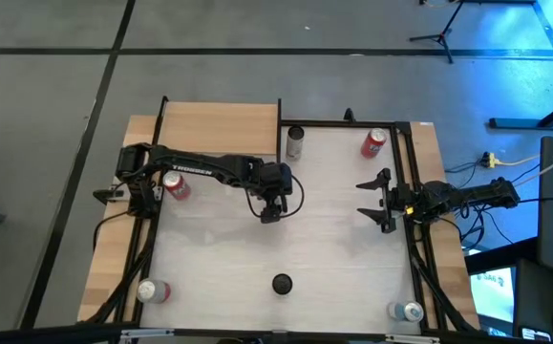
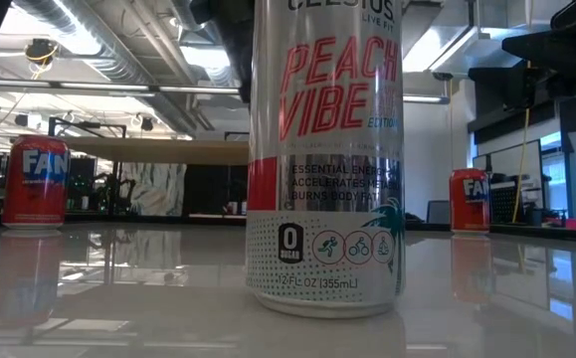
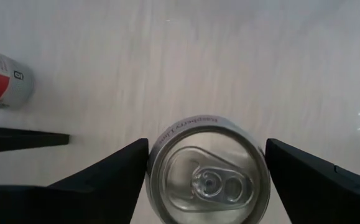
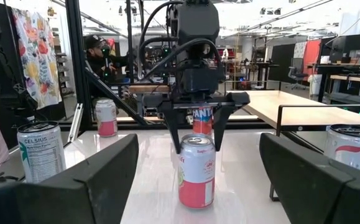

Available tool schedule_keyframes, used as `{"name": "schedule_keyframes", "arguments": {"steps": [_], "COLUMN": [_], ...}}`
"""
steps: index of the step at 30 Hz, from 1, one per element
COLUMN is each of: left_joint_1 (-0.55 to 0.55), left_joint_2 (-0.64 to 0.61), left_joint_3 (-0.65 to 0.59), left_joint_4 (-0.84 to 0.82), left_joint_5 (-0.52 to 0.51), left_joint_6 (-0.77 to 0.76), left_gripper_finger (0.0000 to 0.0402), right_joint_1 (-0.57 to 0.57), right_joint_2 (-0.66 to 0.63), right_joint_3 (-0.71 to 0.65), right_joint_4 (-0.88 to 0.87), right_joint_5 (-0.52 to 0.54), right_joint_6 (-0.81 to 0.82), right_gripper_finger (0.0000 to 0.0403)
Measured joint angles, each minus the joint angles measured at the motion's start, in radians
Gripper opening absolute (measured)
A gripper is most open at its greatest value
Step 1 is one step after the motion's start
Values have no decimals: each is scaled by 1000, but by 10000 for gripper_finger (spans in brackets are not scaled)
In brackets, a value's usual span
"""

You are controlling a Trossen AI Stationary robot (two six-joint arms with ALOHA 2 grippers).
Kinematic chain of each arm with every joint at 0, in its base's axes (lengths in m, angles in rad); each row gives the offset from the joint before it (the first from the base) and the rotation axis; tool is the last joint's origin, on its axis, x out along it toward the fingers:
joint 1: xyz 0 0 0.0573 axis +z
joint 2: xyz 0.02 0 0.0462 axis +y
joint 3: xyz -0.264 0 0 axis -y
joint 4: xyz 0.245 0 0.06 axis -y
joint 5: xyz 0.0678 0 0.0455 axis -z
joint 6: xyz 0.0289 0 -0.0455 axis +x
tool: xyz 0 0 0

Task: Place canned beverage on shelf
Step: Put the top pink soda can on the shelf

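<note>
Canned beverage (image 3: pixel 208 173) upright mid-table, between the left gripper's (image 1: pixel 271 208) spread fingers (image 3: pixel 108 177), not clamped. Descends from above, fingers (image 4: pixel 173 132) flanking the can's top. Shelf (image 1: pixel 221 129) at the table's far left corner, well apart. Right gripper (image 1: pixel 379 202) near the table's (image 1: pixel 333 248) right edge, fingers wide apart, holding nothing.

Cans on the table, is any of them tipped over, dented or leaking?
Nothing stands out. The can at the left gripper and both red cans stand upright; no spill shows on the tabletop.
</note>
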State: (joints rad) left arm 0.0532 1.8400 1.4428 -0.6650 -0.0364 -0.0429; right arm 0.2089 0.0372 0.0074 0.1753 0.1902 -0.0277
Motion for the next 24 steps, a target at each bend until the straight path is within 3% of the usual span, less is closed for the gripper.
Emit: {"name": "schedule_keyframes", "arguments": {"steps": [9, 17, 24], "left_joint_1": [-3, -27, -29], "left_joint_2": [0, 5, 24], "left_joint_3": [0, 0, -1], "left_joint_4": [-5, 12, -12], "left_joint_5": [-1, -63, -52], "left_joint_6": [3, -5, -43], "left_gripper_finger": [380, 380, 379], "right_joint_1": [0, 0, 0], "right_joint_2": [0, 0, 0], "right_joint_3": [0, 0, 0], "right_joint_4": [0, 0, 0], "right_joint_5": [0, 0, 0], "right_joint_6": [0, 0, 0], "right_gripper_finger": [333, 333, 333]}}
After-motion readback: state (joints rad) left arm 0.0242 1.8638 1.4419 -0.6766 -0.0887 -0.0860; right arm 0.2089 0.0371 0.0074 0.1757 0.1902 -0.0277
